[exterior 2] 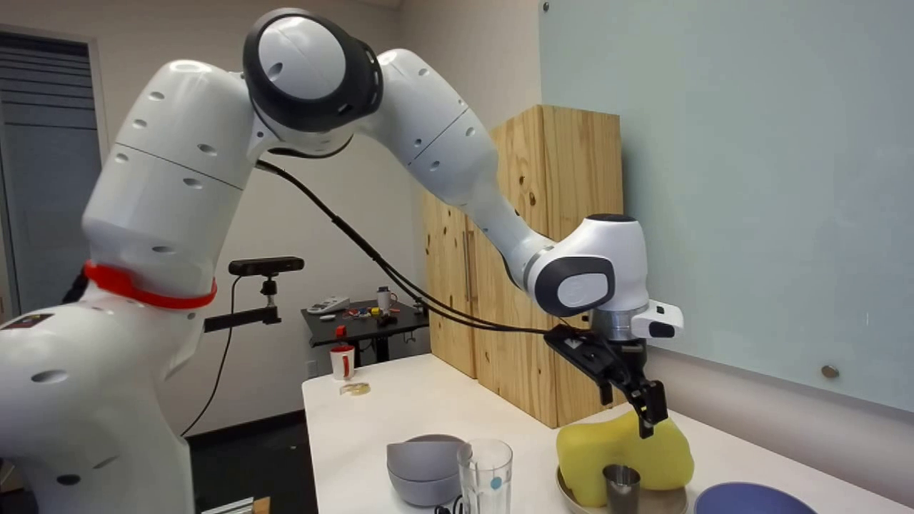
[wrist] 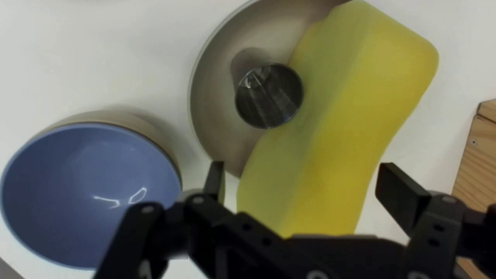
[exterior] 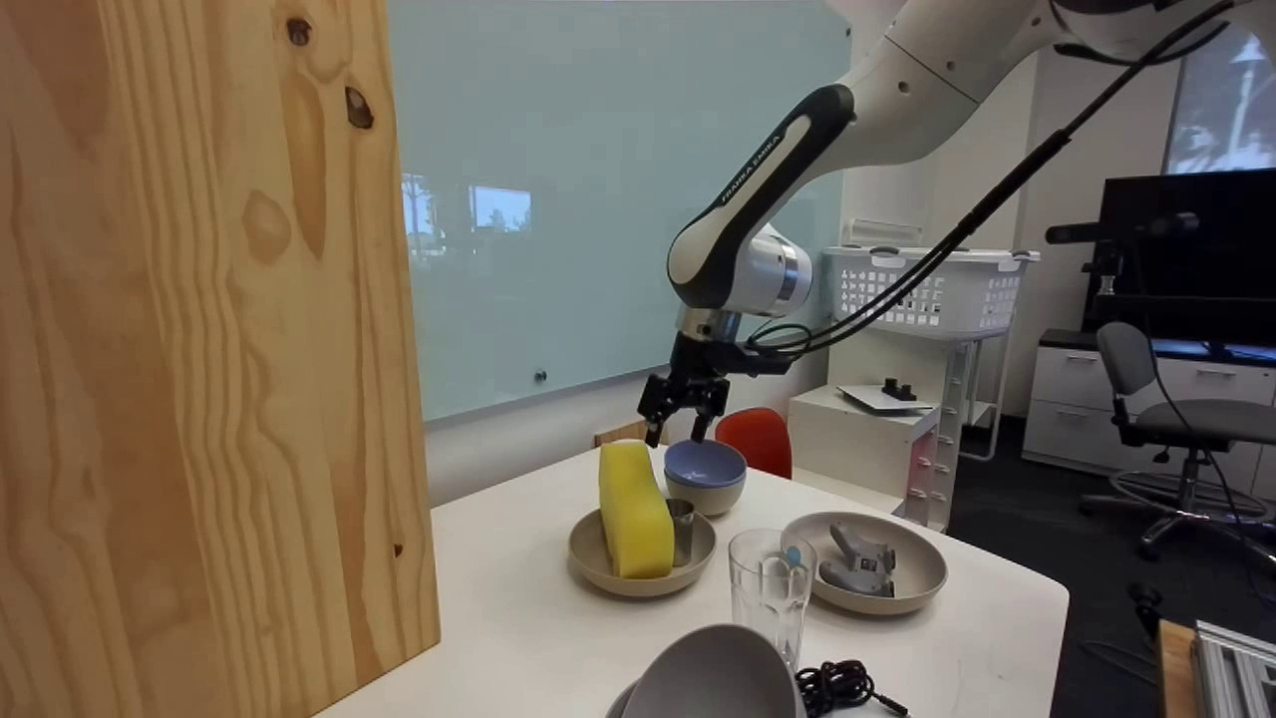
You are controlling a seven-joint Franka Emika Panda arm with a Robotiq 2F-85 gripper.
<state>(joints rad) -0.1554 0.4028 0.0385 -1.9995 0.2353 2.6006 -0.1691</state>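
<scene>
My pincer (wrist: 306,186) has its jaws wide apart, with nothing clamped. From the wrist, the yellow sponge (wrist: 337,135) runs slantwise between my two fingers, white worktop (wrist: 97,58) showing on either side; I take it I am turned this way because the slab can be straddled across its thickness. I judge the tips to be near its upper edge, but cannot tell whether they touch it.

The sponge stands on edge in a shallow beige dish (wrist: 209,100), probably so because it is too long to lie flat there. A metal cup (wrist: 269,97) stands upright in the same dish, right beside it, in what room the sponge leaves. Just beyond the rim sits a blue bowl (wrist: 89,186), apparently nested in a pale bowl (exterior: 708,501), which would save space.

The wrist view lets me look down into the cup, while its height shows only from outside. Both exterior views add a drinking glass (exterior: 773,588) near a grey bowl (exterior: 713,678). In an exterior view I also find a second dish (exterior: 917,548) holding a grey gadget (exterior: 862,568) I cannot name; in an exterior view, too, a red-handled mug (exterior 2: 343,363) stands at the worktop's far end.
</scene>
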